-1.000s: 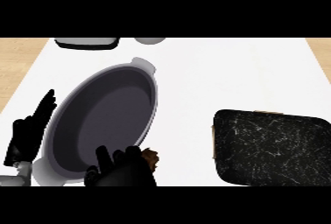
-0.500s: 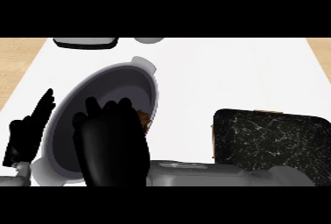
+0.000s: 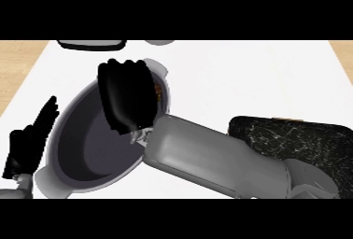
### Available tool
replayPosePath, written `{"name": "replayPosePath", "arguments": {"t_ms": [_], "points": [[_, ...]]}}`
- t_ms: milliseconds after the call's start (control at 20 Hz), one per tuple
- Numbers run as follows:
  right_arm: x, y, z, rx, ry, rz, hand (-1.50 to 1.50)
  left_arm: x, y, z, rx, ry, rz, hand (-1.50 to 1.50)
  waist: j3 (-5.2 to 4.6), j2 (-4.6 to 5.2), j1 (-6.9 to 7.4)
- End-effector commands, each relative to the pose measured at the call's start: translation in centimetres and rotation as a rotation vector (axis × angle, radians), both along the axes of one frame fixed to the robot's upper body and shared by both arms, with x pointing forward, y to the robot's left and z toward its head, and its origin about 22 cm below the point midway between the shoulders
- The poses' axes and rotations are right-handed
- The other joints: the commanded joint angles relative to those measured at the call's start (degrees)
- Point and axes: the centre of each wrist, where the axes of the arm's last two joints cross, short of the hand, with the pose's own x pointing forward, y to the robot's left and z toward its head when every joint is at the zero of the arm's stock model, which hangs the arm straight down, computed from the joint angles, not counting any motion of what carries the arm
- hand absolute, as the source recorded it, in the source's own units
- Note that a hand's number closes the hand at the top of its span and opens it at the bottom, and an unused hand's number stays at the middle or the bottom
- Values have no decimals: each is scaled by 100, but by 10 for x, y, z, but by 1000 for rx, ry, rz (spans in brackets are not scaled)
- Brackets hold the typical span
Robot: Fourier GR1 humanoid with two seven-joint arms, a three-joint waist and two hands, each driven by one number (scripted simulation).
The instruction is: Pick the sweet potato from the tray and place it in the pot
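A large grey pot [image 3: 82, 149] with a dark inside lies left of centre, its far handle [image 3: 157, 65] pointing away from me. My right hand [image 3: 127, 95] hovers over the pot's far half, back of the hand up, fingers curled round the sweet potato [image 3: 160, 91]. Only a brown sliver of the sweet potato shows at the hand's right edge. The grey forearm [image 3: 207, 158] reaches in from the lower right. The black marbled tray [image 3: 303, 137] sits at the right with nothing showing on its visible part. My left hand [image 3: 29, 142] rests open beside the pot's left rim.
A dark pan-like object with a grey rim [image 3: 91, 44] and a small grey item [image 3: 160, 42] lie at the far edge. The white counter top [image 3: 248, 79] stretches beyond the pot; wood shows at both sides.
My right hand has travelled from the pot's near rim across to its far half, carrying the sweet potato, and the forearm now stretches in. The left hand has stayed put.
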Motion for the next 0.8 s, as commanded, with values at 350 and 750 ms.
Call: {"name": "replayPosePath", "arguments": {"t_ms": [350,750], "points": [[56,-20,-52,-16,87,-48,150,16,-25,8,7,-28,-50,0,-3,84,227],[74,-31,-51,150,191,-2,-150,21,-27,13,-7,-31,-57,0,1,107,337]]}}
